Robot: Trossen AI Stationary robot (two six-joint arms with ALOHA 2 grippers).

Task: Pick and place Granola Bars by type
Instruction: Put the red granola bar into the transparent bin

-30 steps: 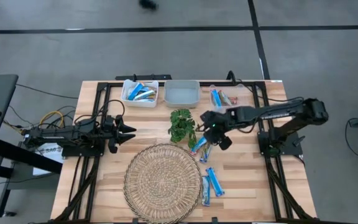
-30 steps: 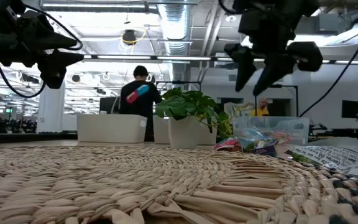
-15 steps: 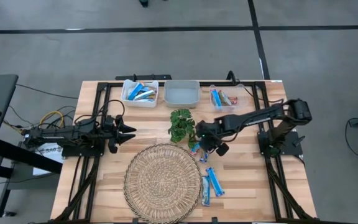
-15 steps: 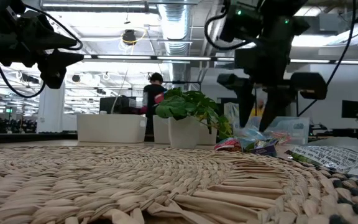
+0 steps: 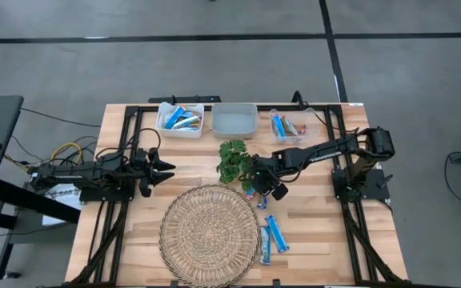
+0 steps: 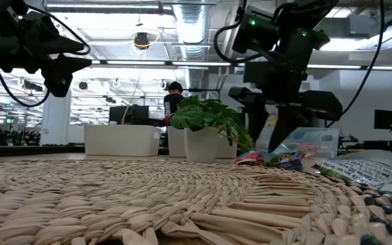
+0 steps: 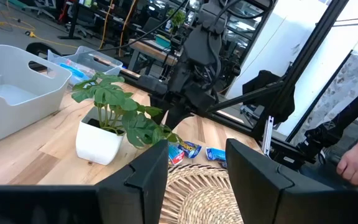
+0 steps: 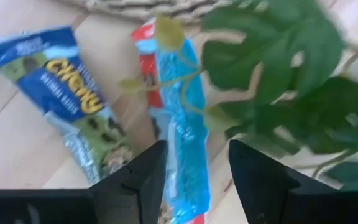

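Three granola bars lie flat on the wood next to the potted plant (image 5: 232, 160): a light-blue bar (image 8: 179, 106) on top of a red one (image 8: 145, 68), and a dark-blue bar (image 8: 61, 81) beside them. My right gripper (image 8: 196, 149) points steeply down over them, open, with a finger on either side of the light-blue bar. I cannot tell whether it touches the bar. In the high view the right gripper (image 5: 258, 187) is just right of the plant. My left gripper (image 5: 165, 168) waits open and level at the table's left, holding nothing.
A round woven mat (image 5: 209, 232) fills the near middle of the table, and more blue bars (image 5: 271, 234) lie by its right rim. At the far edge stand a white bin (image 5: 180, 118) with bars, a grey bin (image 5: 234, 120) and a clear bin (image 5: 286, 126) with bars. Plant leaves (image 8: 272, 56) overhang the bars.
My right gripper has come down over the bars beside the plant, with little sideways movement. It has also tipped more steeply downward.
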